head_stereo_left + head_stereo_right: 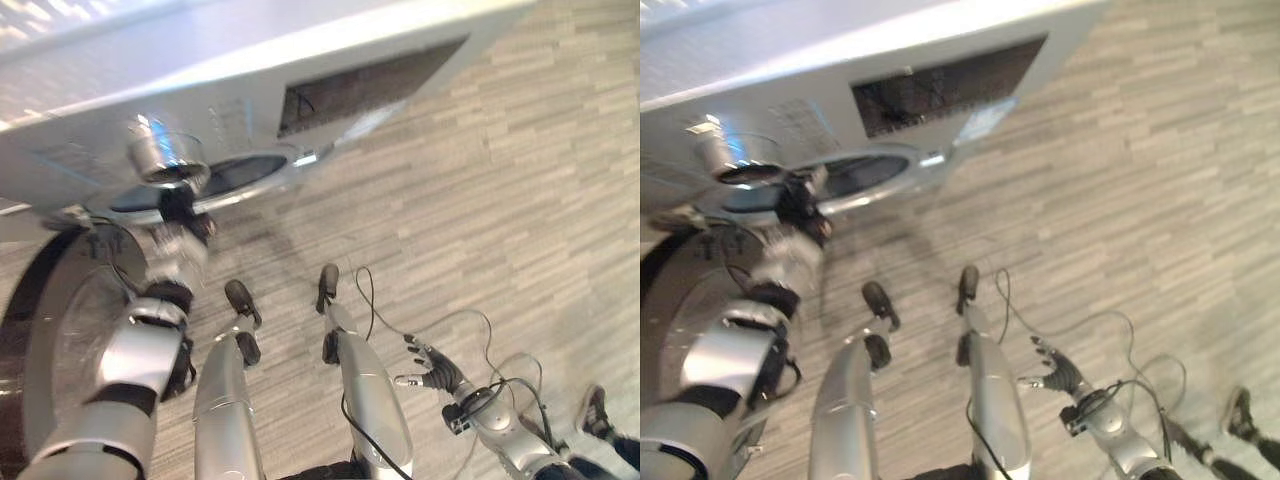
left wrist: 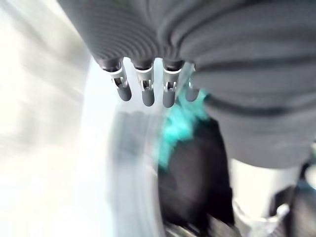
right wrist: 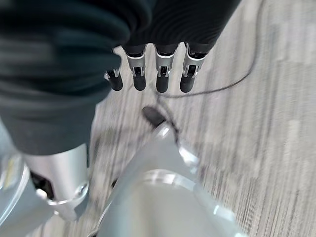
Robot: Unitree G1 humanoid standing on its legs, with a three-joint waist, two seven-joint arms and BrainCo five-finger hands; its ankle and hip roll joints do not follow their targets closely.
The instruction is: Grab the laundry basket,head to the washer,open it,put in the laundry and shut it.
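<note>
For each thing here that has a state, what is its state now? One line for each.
washer: door opening uncovered, dark inside.
washer door: swung open, beside the left arm.
laundry: dark and teal cloth, seen in the left wrist view past the fingers, not held.
left hand: raised at the door opening, fingers straight, open.
right hand: low over the floor, fingers relaxed, open, holding nothing.

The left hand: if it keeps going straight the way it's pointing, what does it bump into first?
Most likely the washer's round door opening. The left hand points at it with straight fingers, and something teal shows just past its fingertips. How far off is hard to judge.
</note>
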